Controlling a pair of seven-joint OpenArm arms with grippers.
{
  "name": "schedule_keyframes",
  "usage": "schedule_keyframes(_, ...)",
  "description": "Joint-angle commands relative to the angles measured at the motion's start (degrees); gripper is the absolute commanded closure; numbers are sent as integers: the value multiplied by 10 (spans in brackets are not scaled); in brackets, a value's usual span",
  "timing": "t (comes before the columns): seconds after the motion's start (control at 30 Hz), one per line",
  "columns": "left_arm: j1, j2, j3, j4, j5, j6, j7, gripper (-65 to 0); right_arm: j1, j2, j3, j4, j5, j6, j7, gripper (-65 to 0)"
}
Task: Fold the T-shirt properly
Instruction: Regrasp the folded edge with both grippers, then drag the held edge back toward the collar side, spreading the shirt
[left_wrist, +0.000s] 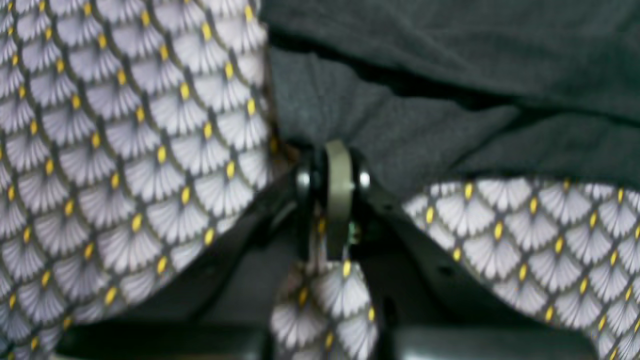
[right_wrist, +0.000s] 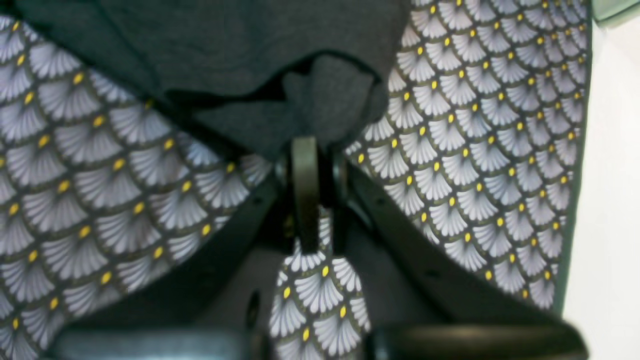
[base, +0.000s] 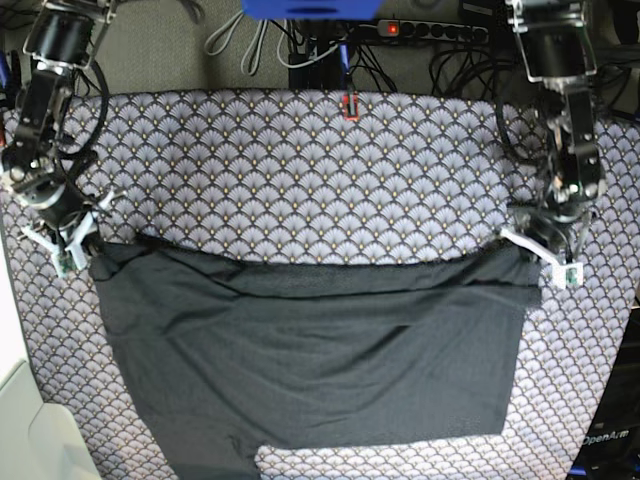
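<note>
We have both grippers pinched shut on the large, soft, dark charcoal T-shirt (base: 310, 350), one at each end of its far folded edge, so the fabric can be carried over in one even line. Our left gripper (left_wrist: 332, 150) clamps the corner on the base view's right; our right gripper (right_wrist: 312, 145) clamps the opposite corner. The shirt lies spread on the grey fan-scale patterned cloth (base: 300, 170) covering the table, its body stretching away from both grips towards the near edge, with the top edge slightly taut between us.
</note>
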Motion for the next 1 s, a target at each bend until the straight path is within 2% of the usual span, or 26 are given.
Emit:
schedule_keyframes(0.0,-5,-16,-4,24,-2,2,-15,-4,-3,10,3,19,9,-2,11,0)
schedule_keyframes(0.1,11,-17,-4,56,-2,2,2,-4,-27,11,16,44,19,-2,11,0)
schedule_keyframes(0.27,24,-16,-59,109,-2,1,65,-4,-56,10,46,65,42,-2,11,0)
schedule_keyframes(0.47,48,-24,-67,158,-2,1,119,-4,-91,8,87,66,45,-2,11,0)
schedule_keyframes(0.7,105,-26,-67,235,-2,1,135,-4,-144,8,89,113,45,-2,11,0)
schedule_keyframes(0.97,148,-31,-68,255,-1,1,135,-4,-185,8,89,177,45,-2,11,0)
